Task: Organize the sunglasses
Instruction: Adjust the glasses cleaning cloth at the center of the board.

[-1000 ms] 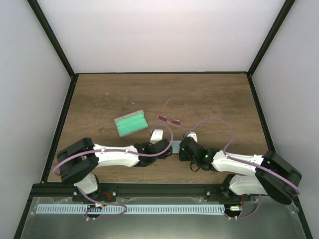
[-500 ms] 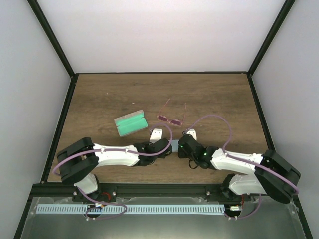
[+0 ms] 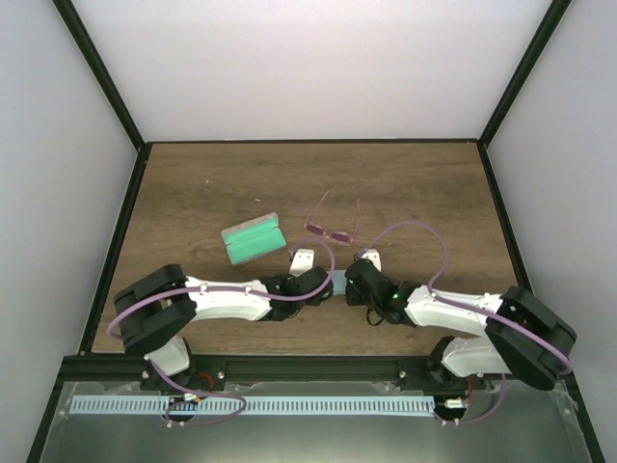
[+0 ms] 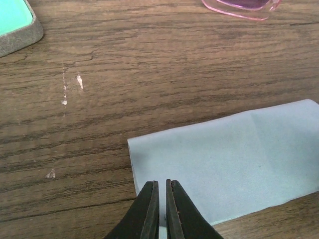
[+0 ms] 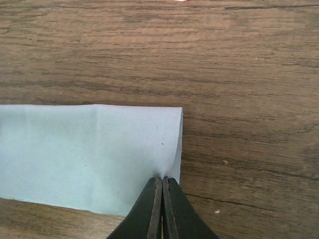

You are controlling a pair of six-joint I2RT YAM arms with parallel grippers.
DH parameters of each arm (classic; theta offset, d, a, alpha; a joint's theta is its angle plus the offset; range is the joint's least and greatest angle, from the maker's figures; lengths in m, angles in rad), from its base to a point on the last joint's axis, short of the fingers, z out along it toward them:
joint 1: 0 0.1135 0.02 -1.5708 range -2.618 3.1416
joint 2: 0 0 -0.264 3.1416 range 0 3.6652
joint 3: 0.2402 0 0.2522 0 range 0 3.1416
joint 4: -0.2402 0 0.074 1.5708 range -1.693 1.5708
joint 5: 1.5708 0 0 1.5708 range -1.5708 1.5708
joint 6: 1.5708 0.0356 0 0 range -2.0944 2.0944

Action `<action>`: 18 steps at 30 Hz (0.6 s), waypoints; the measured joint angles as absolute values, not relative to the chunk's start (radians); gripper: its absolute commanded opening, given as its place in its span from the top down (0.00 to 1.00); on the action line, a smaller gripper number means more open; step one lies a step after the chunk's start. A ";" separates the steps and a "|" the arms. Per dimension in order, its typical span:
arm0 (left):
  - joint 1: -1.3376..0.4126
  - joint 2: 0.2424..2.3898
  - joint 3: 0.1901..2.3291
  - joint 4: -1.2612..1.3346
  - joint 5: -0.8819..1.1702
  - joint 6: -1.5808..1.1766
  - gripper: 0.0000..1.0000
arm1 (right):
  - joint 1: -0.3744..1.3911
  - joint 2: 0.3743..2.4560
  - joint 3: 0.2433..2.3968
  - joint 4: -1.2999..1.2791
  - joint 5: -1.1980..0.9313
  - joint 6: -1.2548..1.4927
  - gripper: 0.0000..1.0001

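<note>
The sunglasses (image 3: 333,231), pink-lensed with thin arms unfolded, lie on the wooden table just beyond both grippers; their near rim shows at the top of the left wrist view (image 4: 244,6). A light blue cloth (image 3: 340,283) lies flat between the grippers. My left gripper (image 4: 160,181) is closed to a hairline gap over the cloth's (image 4: 224,149) near left edge, with cloth showing between the jaws. My right gripper (image 5: 162,178) is shut on the cloth's (image 5: 89,149) near right corner, which puckers at the tips. In the top view the left gripper (image 3: 323,285) and right gripper (image 3: 355,283) almost meet.
The grey case (image 3: 253,238) with green lining lies open, left of the sunglasses; its corner shows in the left wrist view (image 4: 15,25). Black frame rails border the table's left, right and far edges.
Both grippers have barely moved at the cloth. The sunglasses and case have not moved.
</note>
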State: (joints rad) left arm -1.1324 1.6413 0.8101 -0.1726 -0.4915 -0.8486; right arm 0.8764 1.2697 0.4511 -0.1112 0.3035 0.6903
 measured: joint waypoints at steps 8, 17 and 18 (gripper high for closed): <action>-1.128 1.667 0.810 -0.166 -0.485 -0.842 0.93 | 0.870 1.290 0.451 -0.102 0.299 0.689 0.99; -1.124 1.667 0.810 -0.159 -0.484 -0.840 0.93 | 0.867 1.292 0.451 -0.096 0.290 0.688 0.86; -1.124 1.667 0.810 -0.159 -0.484 -0.840 0.93 | 0.867 1.292 0.451 -0.096 0.288 0.688 0.78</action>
